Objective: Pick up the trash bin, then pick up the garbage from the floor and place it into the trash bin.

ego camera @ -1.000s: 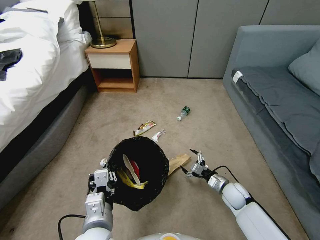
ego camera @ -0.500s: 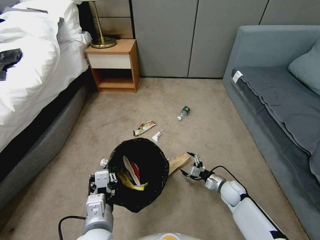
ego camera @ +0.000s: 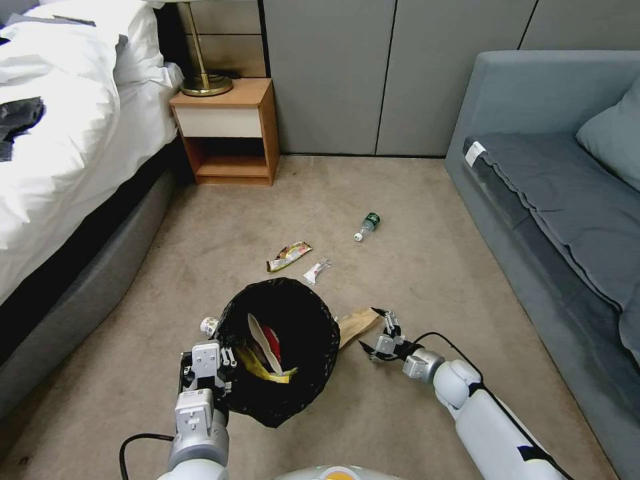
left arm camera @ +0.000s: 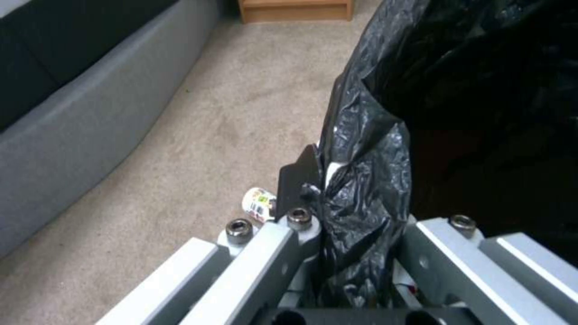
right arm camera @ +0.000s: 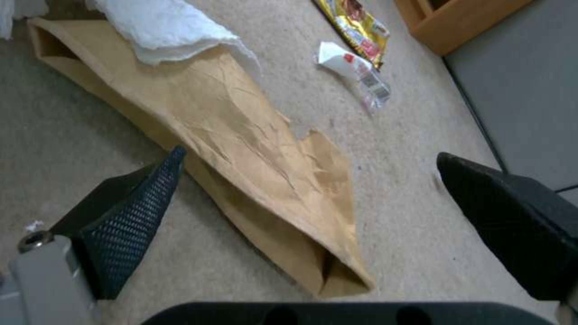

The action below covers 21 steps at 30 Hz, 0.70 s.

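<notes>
Head view: trash bin (ego camera: 280,350) held off the carpet (ego camera: 433,267), its black liner hiding the white wall. The left gripper (ego camera: 212,365) is clamped on the bin's near-left rim. Inside the bin, a yellow wrapper (ego camera: 257,363) and a red-white carton (ego camera: 265,340), both partly sunk in shadow. The brown paper bag (ego camera: 357,323) lies just right of the bin, its left end cut off behind the rim. The right gripper (ego camera: 378,331), fingers spread, sits at the bag's right end; compared with a second ago it has closed in toward the bin and dropped lower. Beyond the bin: snack wrapper (ego camera: 289,255), small white sachet (ego camera: 316,270), plastic bottle (ego camera: 367,226). A small bottle (ego camera: 208,325) peeks out left of the bin.

Left wrist view: fingers pinch crinkled liner (left arm camera: 361,189) over the rim; the bin's interior is too dark to read.

Right wrist view: spread fingertips (right arm camera: 132,216) straddle the paper bag's near end; white tissue (right arm camera: 162,27) overlaps its far end, cut off at the frame edge.
</notes>
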Tool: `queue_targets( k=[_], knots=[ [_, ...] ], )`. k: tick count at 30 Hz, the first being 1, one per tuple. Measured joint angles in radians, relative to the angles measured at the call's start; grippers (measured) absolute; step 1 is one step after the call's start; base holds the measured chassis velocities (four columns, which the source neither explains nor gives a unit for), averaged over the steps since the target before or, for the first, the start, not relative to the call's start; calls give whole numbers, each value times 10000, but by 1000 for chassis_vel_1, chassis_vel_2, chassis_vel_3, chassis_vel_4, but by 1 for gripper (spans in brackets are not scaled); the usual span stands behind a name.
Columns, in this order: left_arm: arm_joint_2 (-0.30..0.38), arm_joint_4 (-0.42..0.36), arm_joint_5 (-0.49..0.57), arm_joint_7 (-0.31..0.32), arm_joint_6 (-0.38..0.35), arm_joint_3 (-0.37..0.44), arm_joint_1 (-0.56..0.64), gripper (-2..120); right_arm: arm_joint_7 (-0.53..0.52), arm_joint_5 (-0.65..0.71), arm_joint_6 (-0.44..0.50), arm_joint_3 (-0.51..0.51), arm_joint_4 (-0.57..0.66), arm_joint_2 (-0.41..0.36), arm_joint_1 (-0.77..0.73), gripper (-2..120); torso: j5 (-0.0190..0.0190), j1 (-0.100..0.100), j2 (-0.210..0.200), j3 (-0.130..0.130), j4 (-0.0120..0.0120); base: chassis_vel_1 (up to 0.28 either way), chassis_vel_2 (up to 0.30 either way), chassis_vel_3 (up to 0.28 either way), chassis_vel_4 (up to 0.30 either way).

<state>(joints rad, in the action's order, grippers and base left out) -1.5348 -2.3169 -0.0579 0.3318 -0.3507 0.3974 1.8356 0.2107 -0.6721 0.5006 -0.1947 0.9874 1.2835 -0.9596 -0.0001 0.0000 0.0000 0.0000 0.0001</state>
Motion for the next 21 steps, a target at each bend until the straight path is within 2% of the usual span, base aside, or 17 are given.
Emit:
queue_targets(
  k=[21],
  knots=[
    [-65, 13, -187, 6, 101, -134, 79, 3, -143, -114, -462, 587, -854, 190, 603, 100, 0, 0, 0, -1, -1, 0, 0, 0, 0]
  ],
)
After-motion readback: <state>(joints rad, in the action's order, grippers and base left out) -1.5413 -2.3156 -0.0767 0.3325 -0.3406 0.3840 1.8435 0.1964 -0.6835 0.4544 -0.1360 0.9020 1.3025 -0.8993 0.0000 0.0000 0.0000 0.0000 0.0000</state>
